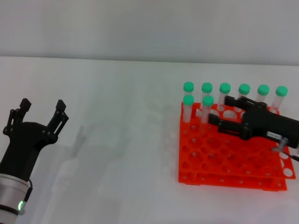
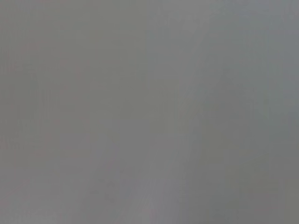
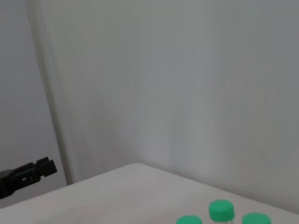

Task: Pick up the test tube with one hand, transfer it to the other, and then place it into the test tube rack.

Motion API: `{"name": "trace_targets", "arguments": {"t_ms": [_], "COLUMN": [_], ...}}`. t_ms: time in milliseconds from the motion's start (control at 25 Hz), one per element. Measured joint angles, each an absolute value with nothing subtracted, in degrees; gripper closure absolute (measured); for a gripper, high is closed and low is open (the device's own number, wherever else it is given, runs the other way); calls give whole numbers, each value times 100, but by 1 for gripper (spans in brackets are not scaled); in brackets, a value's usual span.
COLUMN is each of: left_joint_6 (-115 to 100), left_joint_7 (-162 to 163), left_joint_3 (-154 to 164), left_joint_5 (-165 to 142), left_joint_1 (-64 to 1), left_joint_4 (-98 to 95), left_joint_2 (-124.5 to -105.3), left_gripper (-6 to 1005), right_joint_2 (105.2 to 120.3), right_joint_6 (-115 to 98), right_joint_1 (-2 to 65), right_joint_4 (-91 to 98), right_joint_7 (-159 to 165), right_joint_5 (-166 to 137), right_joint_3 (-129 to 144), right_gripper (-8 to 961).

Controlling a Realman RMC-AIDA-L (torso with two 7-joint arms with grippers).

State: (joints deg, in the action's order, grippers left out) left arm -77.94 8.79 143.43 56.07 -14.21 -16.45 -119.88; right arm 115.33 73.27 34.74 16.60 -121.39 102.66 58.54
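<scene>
Test tube (image 1: 206, 112) upright in test tube rack (image 1: 224, 172), second row, beside another tube (image 1: 188, 108). Left gripper (image 1: 41, 110) near left over counter (image 1: 121, 154), jaws wide, empty. Right gripper (image 1: 219, 113) over rack, jaws apart, just right of the tube, holding nothing. Six tubes (image 1: 235, 93) along far row.

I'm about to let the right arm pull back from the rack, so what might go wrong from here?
The right claw sits over the test tube rack, fingers spread beside a standing test tube; pulling back could clip it or its neighbours. Any snag could drag the rack along the table. The left claw hangs open far away.
</scene>
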Motion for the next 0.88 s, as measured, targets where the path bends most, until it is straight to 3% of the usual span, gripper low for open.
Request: {"name": "trace_targets", "arguments": {"t_ms": [40,560,880], "left_joint_6": [-7794,-7833,-7834], "left_joint_7": [879,879,879], "left_joint_3": [14343,14359,14346], "left_joint_5": [5607,5607,5604], "left_joint_1": [-1421,-1467,-1533], "left_joint_4": [-1645,-1620,-1623], "left_joint_2": [-11988,-11988,-11988], "left_gripper": [106,106,106], "right_joint_2": [11530,11509,11528], "right_joint_6": [7392,8358,7826], "right_joint_1": [3370,2080,2082], "right_joint_4": [1765,2107,1186], "right_joint_7": [-12052,-12632,-14772], "right_joint_5": [10257,10290,10449], "right_joint_3": [5854,4001,1619], "right_gripper": [108,104,107]}}
